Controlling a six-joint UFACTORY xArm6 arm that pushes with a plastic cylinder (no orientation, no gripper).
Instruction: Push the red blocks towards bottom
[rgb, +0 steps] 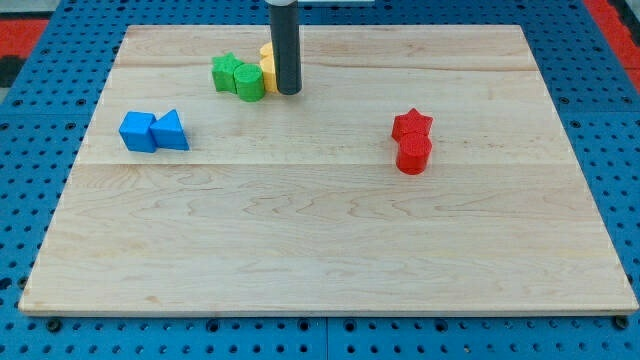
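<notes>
1. The tabletop (330, 270) is a pale wooden board; its wide lower part, nearest the camera, is bare wood.
2. The red cylinder (413, 156) is the nearest block, standing right of centre.
3. The red star (411, 124) touches it just above, so the two red blocks form one tight pair in the board's middle band.
4. At the view's left, a blue cube (138, 131) and a blue triangle (172, 130) sit side by side, touching.
5. Near the top, a green star (227, 72) and a green cylinder (250, 82) touch each other.
6. Yellow blocks (268, 66) sit just right of the green ones, partly hidden behind the rod; their shapes cannot be told.
7. My tip (288, 92) rests on the board just right of the green and yellow cluster, well apart from the red pair, up and to its left.
8. The arm carries no claw, only the dark rod, which holds nothing.
</notes>
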